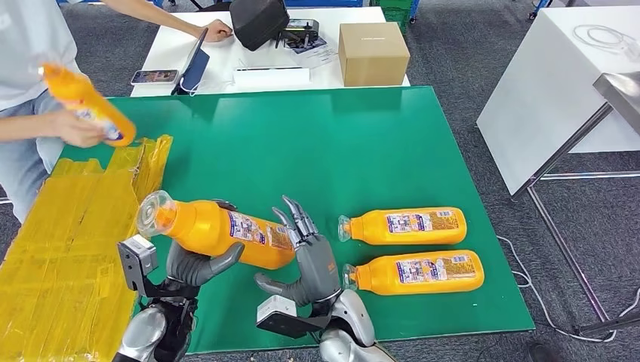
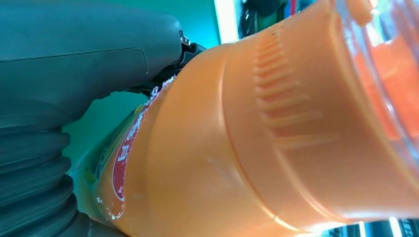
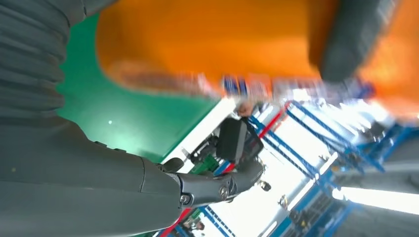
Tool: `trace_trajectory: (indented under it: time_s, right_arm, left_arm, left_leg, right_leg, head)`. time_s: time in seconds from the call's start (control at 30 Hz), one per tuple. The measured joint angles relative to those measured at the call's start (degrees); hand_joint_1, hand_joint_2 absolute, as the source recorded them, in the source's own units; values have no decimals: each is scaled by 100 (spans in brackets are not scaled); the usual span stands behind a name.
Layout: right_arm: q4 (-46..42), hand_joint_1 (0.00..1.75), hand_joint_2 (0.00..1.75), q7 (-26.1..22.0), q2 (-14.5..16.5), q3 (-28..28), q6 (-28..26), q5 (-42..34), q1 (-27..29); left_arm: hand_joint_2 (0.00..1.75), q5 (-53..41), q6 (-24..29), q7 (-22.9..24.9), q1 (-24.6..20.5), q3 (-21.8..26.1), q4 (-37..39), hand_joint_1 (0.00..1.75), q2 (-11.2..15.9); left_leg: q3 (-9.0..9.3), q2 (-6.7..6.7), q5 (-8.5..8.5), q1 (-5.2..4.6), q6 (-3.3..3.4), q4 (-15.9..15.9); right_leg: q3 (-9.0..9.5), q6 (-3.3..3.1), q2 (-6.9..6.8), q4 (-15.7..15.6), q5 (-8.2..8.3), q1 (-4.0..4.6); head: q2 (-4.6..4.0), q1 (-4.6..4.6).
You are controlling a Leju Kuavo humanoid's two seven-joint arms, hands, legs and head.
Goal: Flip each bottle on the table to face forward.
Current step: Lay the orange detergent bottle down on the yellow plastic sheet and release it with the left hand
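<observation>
Left hand (image 1: 198, 264) grips orange bottle (image 1: 219, 228) above green desk (image 1: 324, 143), long axis near-horizontal, cap end pointing left. Right hand (image 1: 308, 260) spread, fingers near bottle base. Label partly hidden; wrist views blurred.

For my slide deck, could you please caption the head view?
Left robot hand grips an orange bottle above the green mat.
</observation>
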Motion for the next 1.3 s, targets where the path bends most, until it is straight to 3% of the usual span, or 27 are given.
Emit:
trace_trajectory:
  time_s: [0.17,0.33,0.4,0.47,0.53,0.63,0.9,1.07,1.13,1.23,1.3]
  right_arm:
    - [-623,0,175,-116,-108,-170,95,-197,237]
    - [-1019,0,175,-152,-186,-279,126,-286,382]
    - [-1195,0,175,-172,-199,-361,178,-455,482]
    - [-1464,0,175,-176,-216,-498,309,-697,640]
    - [-1794,0,175,-179,-252,-659,507,-972,829]
    - [-2325,0,175,-217,-328,-937,861,-1466,1096]
    - [-3026,0,175,-287,-477,-1653,1299,-1875,1394]
    - [-3125,0,175,-303,-492,-1827,1316,-1838,1485]
    - [-3147,0,175,-317,-500,-1856,1304,-1773,1505]
    - [-3170,0,175,-323,-505,-1869,1236,-1620,1535]
    - [-3179,0,175,-321,-505,-1883,1187,-1540,1556]
  left_arm:
    - [175,-1052,857,-266,12,62,-167,175,46]
    - [175,-1399,1150,-322,26,117,-287,175,81]
    - [175,-2118,1690,-322,62,131,-357,175,108]
    - [175,-3585,2650,-123,113,193,-429,175,156]
    - [175,-5357,3507,300,145,304,-454,175,228]
    - [175,-6990,3832,888,148,446,-417,175,406]
    - [175,-8791,3839,1991,-136,579,247,175,914]
    - [175,-9626,3655,3254,-340,501,833,175,1370]
    - [175,-9661,3453,4231,-584,183,1162,175,1688]
    - [175,-9685,3008,5815,-1045,-702,1750,175,2188]
    - [175,-9696,2804,6152,-1266,-1138,2136,175,2371]
  left_leg:
    - [-1,0,0,0,0,0]
    - [0,1,0,0,0,0]
    - [0,1,0,0,0,0]
    - [-1,1,0,0,0,0]
    - [-2,-2,-1,0,0,0]
    - [-3,-3,-1,0,-1,0]
    - [0,3,1,0,-1,0]
    - [-1,6,1,5,-2,0]
    - [-2,6,1,11,-2,0]
    - [-3,6,1,15,-3,-1]
    - [-3,6,2,17,-3,-1]
  right_leg:
    - [-1,0,0,0,0,0]
    - [-1,0,0,0,0,0]
    - [-1,0,0,0,0,0]
    - [-2,0,0,0,0,0]
    - [-3,0,-1,0,-1,0]
    - [-7,-1,-2,-1,-2,0]
    - [-6,-1,0,0,1,0]
    - [-14,-1,5,0,1,4]
    - [-20,-2,5,0,0,8]
    - [-13,-2,5,1,0,11]
    - [-12,-2,5,2,0,11]
  head:
    - [0,-1]
    - [0,-1]
    - [0,-1]
    - [0,-2]
    - [0,-2]
    - [0,-2]
    - [0,-1]
    - [0,-1]
    - [0,0]
    - [0,-2]
    - [0,-1]
